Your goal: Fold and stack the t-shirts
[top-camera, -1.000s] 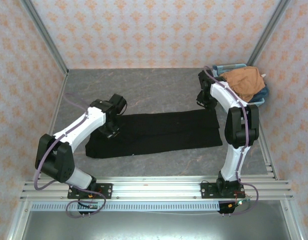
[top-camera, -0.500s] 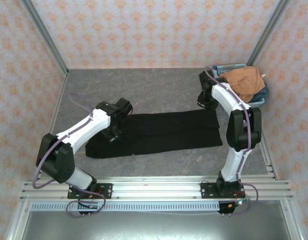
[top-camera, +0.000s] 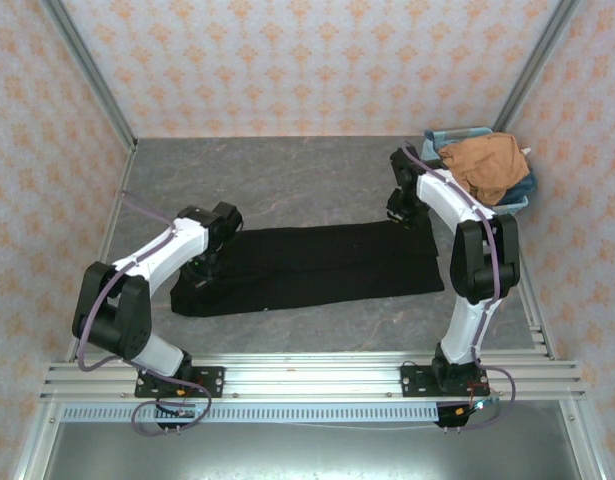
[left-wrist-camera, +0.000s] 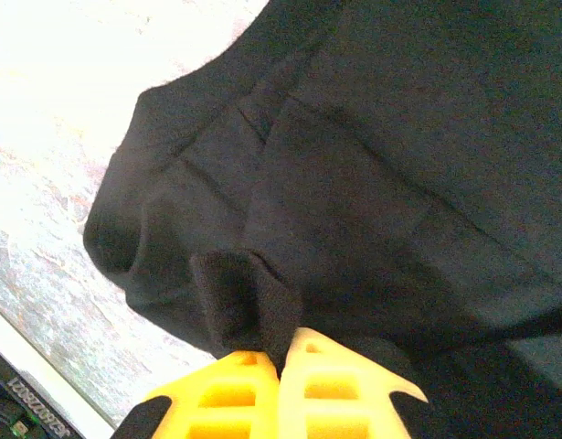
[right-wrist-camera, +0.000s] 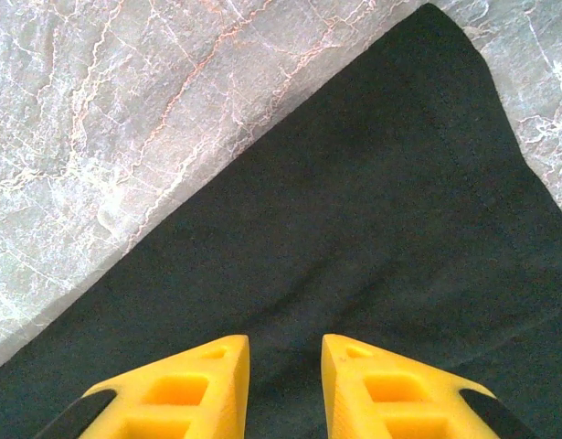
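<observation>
The black tee [top-camera: 317, 262] is lying as a long folded strip mid-tabletop [top-camera: 287, 170], apparently midway through folding. The left jaws are shut but empty over the tee's left end. The right jaws are hanging released and empty over its far right corner, and they are probably needing a pinch next. The orange tee [top-camera: 487, 165] is waiting in the basket [top-camera: 518, 204] right of the black tee, out of the fold's way.

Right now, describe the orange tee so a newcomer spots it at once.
On the grey table, find the light-blue basket in the far right corner. The orange-tan t-shirt is crumpled inside it, unlike the black t-shirt lying flat mid-table.
</observation>
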Available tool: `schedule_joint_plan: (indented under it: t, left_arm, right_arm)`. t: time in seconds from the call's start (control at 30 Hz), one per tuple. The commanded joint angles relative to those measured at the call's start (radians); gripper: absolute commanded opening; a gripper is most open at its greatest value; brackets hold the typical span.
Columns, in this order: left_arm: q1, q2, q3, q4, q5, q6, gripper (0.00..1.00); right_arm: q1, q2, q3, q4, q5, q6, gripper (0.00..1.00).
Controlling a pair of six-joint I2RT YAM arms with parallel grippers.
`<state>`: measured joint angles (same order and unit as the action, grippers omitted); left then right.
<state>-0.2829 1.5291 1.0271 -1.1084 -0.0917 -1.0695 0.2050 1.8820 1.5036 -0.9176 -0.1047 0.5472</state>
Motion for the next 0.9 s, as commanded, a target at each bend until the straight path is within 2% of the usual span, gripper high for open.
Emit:
schedule_joint_plan:
  t: [0.0,0.07,0.1,0.17,0.27,0.37,0.6,0.73,0.87]
  left_arm:
    - [0.034,0.025,-0.016,0.041,-0.053,0.066,0.1]
    - [0.058,0.038,-0.012,0.042,-0.063,0.08,0.46]
    - [0.064,0.04,-0.01,0.045,-0.067,0.087,0.54]
    - [0.071,0.027,-0.01,0.047,-0.063,0.098,0.64]
    - [0.076,-0.03,-0.037,0.048,-0.055,0.089,0.71]
    - [0.104,-0.09,-0.081,0.056,0.003,0.064,0.72]
    - [0.113,-0.163,-0.099,0.062,0.076,0.043,0.61]
    - [0.077,-0.185,-0.113,0.158,0.2,-0.026,0.42]
    - [0.011,-0.112,-0.088,0.2,0.259,-0.108,0.33]
  right_arm:
    - [0.003,-0.046,-0.021,-0.003,0.002,-0.015,0.27]
    - [0.003,-0.05,-0.031,0.0,0.0,-0.017,0.27]
    - [0.003,-0.054,-0.034,0.0,-0.001,-0.017,0.27]
    - [0.006,-0.064,-0.046,0.003,-0.001,-0.017,0.27]
    - [0.013,-0.078,-0.064,0.006,0.001,-0.021,0.27]
    - [0.018,-0.087,-0.083,0.014,-0.006,-0.018,0.27]
    - [0.045,-0.092,-0.109,0.024,-0.01,-0.013,0.27]
    - [0.046,-0.095,-0.123,0.046,-0.01,-0.026,0.27]
    - [0.043,-0.075,-0.117,0.052,-0.014,-0.062,0.26]
